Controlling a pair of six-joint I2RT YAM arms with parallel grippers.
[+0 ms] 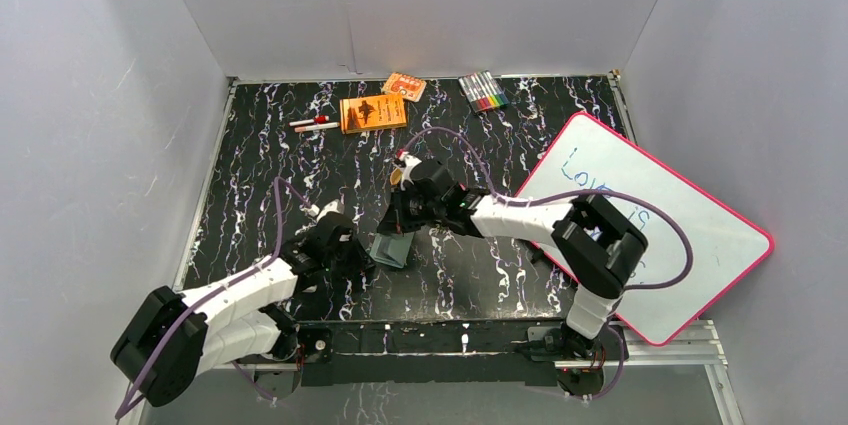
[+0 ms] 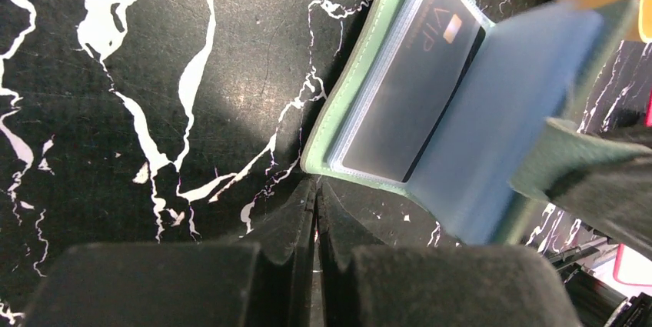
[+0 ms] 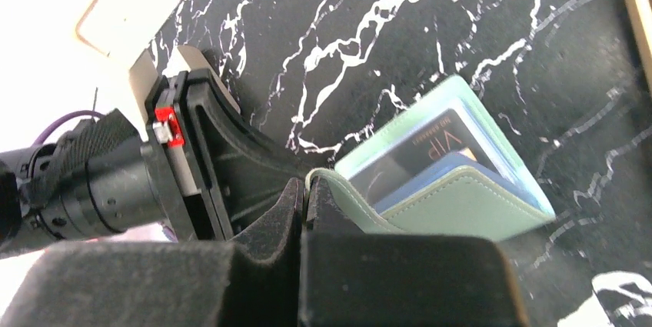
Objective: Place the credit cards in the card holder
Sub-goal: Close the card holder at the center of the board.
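Observation:
The sage-green card holder (image 1: 392, 249) lies open on the black marbled table between my two grippers. A dark card marked VIP (image 2: 430, 88) sits in its clear sleeve and also shows in the right wrist view (image 3: 419, 154). No loose cards show. My right gripper (image 3: 306, 188) is shut on the holder's snap tab (image 3: 338, 192) and holds the cover flap (image 3: 469, 204) up; it also shows in the top view (image 1: 398, 229). My left gripper (image 2: 315, 188) is shut, its tips at the holder's near corner (image 2: 319, 161); whether they pinch it is unclear.
An orange booklet (image 1: 373, 112), a small orange packet (image 1: 404, 86), a set of markers (image 1: 482, 91) and two pens (image 1: 314, 124) lie at the back. A pink-edged whiteboard (image 1: 650, 225) covers the right side. A small golden object (image 1: 397, 176) lies behind the right wrist.

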